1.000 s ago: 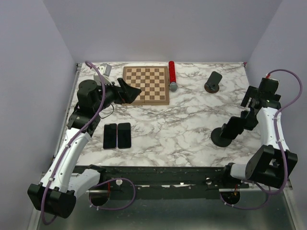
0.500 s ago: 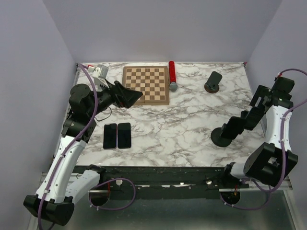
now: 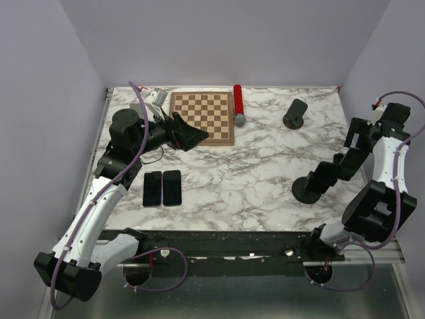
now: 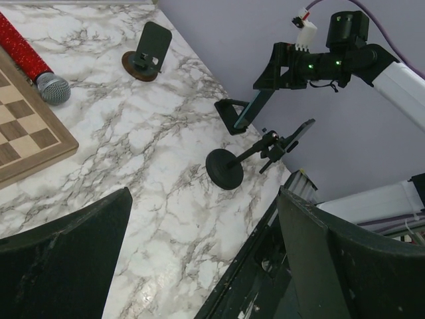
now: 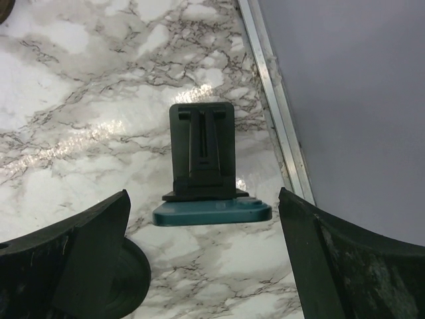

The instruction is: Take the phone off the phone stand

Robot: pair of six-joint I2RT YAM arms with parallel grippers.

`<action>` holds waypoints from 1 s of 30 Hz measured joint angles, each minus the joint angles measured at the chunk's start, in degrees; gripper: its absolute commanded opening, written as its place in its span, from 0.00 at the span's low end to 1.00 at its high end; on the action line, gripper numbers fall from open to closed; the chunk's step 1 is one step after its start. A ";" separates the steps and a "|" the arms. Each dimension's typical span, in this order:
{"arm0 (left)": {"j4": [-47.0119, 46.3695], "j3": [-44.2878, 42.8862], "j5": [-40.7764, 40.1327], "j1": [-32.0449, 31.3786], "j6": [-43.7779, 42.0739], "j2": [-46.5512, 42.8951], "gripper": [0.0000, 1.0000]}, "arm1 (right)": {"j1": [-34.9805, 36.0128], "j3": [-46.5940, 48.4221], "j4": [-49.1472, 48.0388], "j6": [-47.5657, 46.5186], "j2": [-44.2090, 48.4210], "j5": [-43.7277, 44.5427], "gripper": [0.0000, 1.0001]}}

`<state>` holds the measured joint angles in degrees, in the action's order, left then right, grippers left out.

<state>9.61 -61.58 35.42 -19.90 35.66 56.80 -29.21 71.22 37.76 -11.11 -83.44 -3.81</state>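
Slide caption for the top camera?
Both grippers open: left gripper by a corner of the chessboard, right gripper at the right edge of the table; two phones lie flat near the left arm.

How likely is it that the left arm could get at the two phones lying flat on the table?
Probably yes. The open left gripper hovers over the chessboard's near left corner, and the two phones lie close by with nothing standing between them.
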 measured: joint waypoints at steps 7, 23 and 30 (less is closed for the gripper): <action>-0.02 -1.05 1.62 0.02 0.00 1.07 0.98 | -0.55 2.01 -0.02 -1.18 -1.27 -1.01 1.00; 0.76 -1.42 2.58 0.33 0.04 1.38 0.99 | -1.49 -1.14 -0.39 -2.49 -1.33 -1.01 1.00; 1.11 -1.68 2.56 0.33 -0.33 1.38 0.98 | -1.62 -1.16 -0.70 -2.84 -2.10 -1.16 0.99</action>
<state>10.72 -63.26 37.98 -19.57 35.33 58.17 -30.83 70.06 37.06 -13.96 -85.54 -4.97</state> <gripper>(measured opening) 0.984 0.996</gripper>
